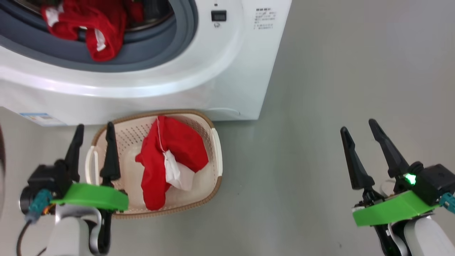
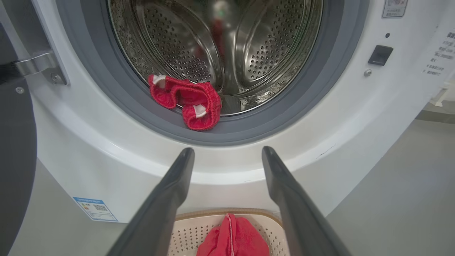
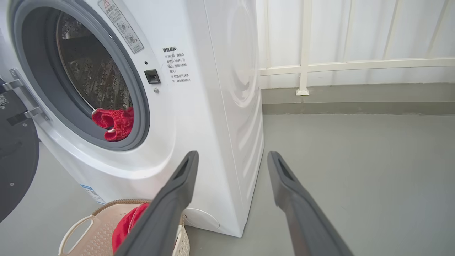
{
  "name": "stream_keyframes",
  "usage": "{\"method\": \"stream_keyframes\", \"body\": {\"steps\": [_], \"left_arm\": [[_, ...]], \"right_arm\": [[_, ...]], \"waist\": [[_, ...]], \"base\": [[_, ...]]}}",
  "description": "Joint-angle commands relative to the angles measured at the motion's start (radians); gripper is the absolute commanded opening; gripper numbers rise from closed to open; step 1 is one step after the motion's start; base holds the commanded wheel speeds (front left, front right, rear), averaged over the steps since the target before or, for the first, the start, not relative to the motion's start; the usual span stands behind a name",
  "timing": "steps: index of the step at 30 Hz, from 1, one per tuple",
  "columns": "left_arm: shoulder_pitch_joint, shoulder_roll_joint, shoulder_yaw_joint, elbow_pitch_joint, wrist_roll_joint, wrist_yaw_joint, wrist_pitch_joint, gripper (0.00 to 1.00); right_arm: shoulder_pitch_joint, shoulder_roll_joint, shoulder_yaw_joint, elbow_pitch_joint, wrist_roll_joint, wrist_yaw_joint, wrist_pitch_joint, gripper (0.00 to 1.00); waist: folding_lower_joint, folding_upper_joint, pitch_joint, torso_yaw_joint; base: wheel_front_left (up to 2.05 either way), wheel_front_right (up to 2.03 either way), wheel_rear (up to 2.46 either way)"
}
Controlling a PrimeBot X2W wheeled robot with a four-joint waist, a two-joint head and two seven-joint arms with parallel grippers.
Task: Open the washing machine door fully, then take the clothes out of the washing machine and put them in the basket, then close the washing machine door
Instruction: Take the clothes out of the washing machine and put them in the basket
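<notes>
The white washing machine (image 1: 227, 71) stands with its door (image 2: 14, 149) swung open to the left. One red garment (image 1: 89, 25) lies on the grey gasket at the drum's lip, also seen in the left wrist view (image 2: 188, 101) and the right wrist view (image 3: 115, 122). Another red garment with white trim (image 1: 167, 156) lies in the cream basket (image 1: 213, 142) on the floor in front of the machine. My left gripper (image 1: 94, 129) is open and empty over the basket's left edge. My right gripper (image 1: 359, 126) is open and empty over bare floor to the right.
Grey floor (image 1: 337, 89) spreads to the right of the machine. A white railing and low kerb (image 3: 355, 71) run behind it. The open door's dark disc (image 3: 14, 156) stands at the left, close to the basket.
</notes>
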Motion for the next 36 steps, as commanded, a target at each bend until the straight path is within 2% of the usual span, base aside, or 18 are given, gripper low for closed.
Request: {"method": "stream_keyframes", "body": {"steps": [1,17,26,36], "left_arm": [[0.039,0.030,0.022,-0.044,0.006,-0.003,-0.005,1.00],[0.273,0.030,0.000,-0.173,0.008,0.003,-0.005,1.00],[0.385,0.030,-0.008,-0.250,-0.024,0.033,-0.005,1.00],[0.399,0.030,-0.019,-0.275,-0.033,0.056,-0.005,1.00]], "right_arm": [[0.026,-0.001,0.019,-0.019,0.011,0.007,-0.006,1.00],[0.168,0.012,-0.010,-0.011,0.016,0.007,-0.006,1.00],[0.213,0.015,-0.033,-0.017,0.013,0.007,-0.006,1.00],[0.209,0.020,-0.040,-0.020,0.011,0.007,-0.006,1.00]], "waist": [[0.0000,0.0000,-0.056,0.014],[0.0000,0.0000,-0.193,0.018],[0.0000,0.0000,-0.214,0.014],[0.0000,0.0000,-0.204,0.018]], "base": [[0.00,0.00,0.00],[0.00,0.00,0.00],[0.00,0.00,0.00],[0.00,0.00,0.00]]}}
